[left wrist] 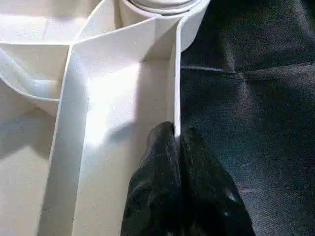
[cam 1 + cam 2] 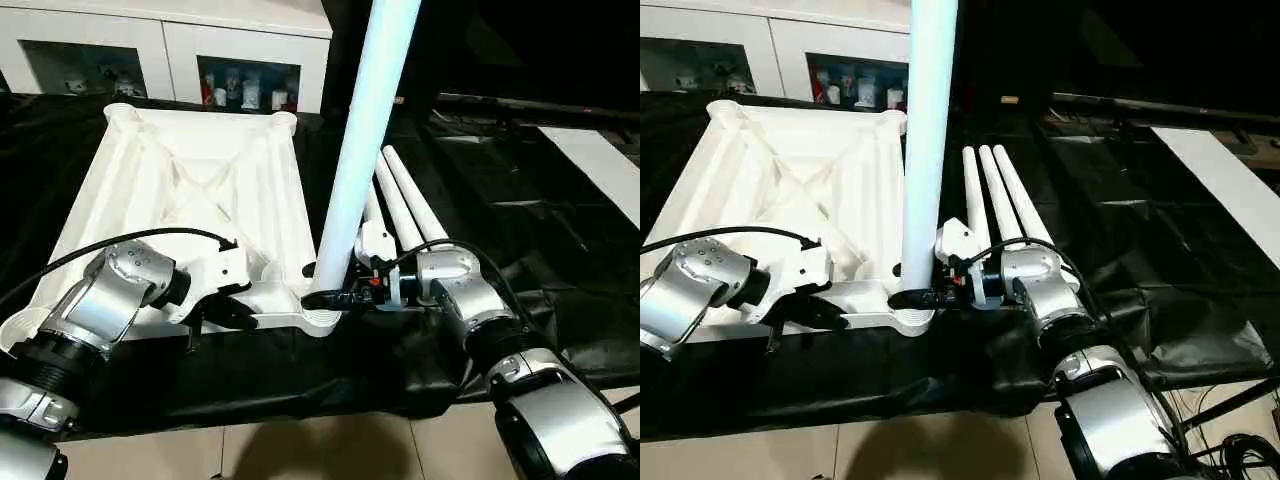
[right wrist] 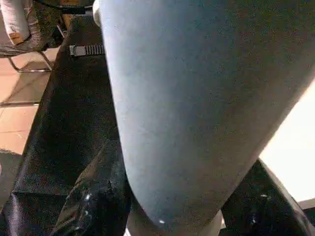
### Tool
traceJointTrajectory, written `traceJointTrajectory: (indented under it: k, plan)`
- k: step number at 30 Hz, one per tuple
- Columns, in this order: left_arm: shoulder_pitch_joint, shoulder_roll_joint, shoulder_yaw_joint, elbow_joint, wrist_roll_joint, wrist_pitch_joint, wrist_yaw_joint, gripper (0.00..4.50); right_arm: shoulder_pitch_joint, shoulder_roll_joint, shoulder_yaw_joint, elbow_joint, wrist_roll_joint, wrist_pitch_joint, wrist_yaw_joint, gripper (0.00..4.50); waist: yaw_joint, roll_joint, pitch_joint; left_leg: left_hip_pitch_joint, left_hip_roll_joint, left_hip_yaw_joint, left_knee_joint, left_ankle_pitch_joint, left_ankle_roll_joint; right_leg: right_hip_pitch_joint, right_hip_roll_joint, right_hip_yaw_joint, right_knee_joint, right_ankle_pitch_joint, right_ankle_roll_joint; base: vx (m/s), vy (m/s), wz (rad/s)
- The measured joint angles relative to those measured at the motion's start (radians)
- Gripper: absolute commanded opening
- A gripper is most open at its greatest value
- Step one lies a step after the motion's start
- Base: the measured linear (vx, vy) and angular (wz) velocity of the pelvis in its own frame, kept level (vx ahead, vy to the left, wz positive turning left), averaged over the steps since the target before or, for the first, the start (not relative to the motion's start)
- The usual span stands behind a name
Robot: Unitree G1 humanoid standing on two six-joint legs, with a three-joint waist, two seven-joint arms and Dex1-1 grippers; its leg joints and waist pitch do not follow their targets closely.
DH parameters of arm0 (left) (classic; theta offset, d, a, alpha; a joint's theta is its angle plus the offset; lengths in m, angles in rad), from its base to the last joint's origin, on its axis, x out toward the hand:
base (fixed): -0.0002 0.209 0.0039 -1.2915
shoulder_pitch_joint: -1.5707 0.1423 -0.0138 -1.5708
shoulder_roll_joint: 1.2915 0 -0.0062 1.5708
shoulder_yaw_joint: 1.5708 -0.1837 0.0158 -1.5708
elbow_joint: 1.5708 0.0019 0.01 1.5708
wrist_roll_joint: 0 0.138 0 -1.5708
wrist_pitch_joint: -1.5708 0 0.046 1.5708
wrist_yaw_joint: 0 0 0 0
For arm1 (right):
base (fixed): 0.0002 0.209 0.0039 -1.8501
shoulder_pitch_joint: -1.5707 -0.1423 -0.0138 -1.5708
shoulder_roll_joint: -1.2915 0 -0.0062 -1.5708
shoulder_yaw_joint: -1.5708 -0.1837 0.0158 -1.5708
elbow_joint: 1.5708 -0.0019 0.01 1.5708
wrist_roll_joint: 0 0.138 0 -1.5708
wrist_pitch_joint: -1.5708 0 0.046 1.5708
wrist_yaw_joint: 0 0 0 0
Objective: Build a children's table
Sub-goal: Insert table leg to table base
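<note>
table top (image 2: 190,170) lies underside up on the black-draped work table (image 2: 500,200). one leg (image 2: 362,140) stands in the near corner socket (image 2: 318,312), leaning slightly (seated depth cannot be judged). right gripper (image 2: 330,297) is clamped round the leg's base; left gripper (image 1: 177,142) is pinched tight on the top's thin rim wall (image 1: 175,73). three spare legs (image 2: 995,200) lie just beside the top. risk: if the leg is pushed while tilted it may jam or pop out; the narrow rim pinch may slip, letting the top slide on the cloth.
</note>
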Motion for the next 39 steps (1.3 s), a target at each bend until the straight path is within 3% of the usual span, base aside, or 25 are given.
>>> traceJointTrajectory:
  k: [12,22,25,29,33,39]
  plan:
    - [-0.008,-0.001,-0.001,0.03,0.002,-0.003,0.017,0.0,0.046,0.029,-0.028,0.021,0.006,-0.082,-0.09,1.87,-0.004,-0.001,-0.001,0.006,0.001,0.0,0.0,0.0,-0.008,0.002,0.0,0.002,0.006,0.001,0.001,0.0,0.0,0.0]
    - [-0.016,-0.004,-0.004,0.048,0.007,-0.01,0.014,0.0,0.048,0.032,-0.031,0.027,0.012,-0.085,-0.109,1.87,-0.005,0.002,0.001,0.007,0.001,0.0,0.0,0.0,-0.008,0.002,0.0,0.002,0.007,0.001,0.001,0.0,0.0,0.0]
    - [-0.028,-0.007,-0.002,0.069,0.012,0.002,0.056,0.0,0.026,0.063,-0.029,0.062,0.002,-0.073,-0.24,1.87,-0.013,0.001,0.001,0.009,0.001,0.0,0.0,0.0,-0.008,0.002,0.0,0.002,0.009,0.001,0.001,0.0,0.0,0.0]
    - [-0.039,-0.062,0.018,0.08,0.02,0.078,0.165,0.0,-0.015,0.096,-0.035,0.108,-0.01,-0.028,-0.47,1.87,-0.029,0.003,0.002,0.009,0.001,-0.003,-0.001,0.001,-0.011,-0.001,0.0,0.002,0.009,-0.001,0.003,0.0,0.0,0.0]
    - [-0.01,-0.131,0.058,0.007,0.032,0.229,0.294,0.0,-0.052,0.143,-0.074,0.147,-0.01,0.036,-0.659,1.87,-0.032,0.007,0.005,0.01,0.001,-0.004,-0.002,0.001,-0.011,-0.003,0.0,0.002,0.008,-0.003,0.007,0.0,0.0,0.0]
    - [0.041,-0.195,0.075,-0.122,0.062,0.372,0.42,0.0,-0.101,0.211,-0.14,0.191,0.021,0.113,-0.868,1.87,-0.031,0.007,0.005,0.01,0.0,-0.009,-0.005,0.001,-0.012,-0.004,0.002,0.001,0.003,-0.004,0.009,0.0,0.0,0.0]
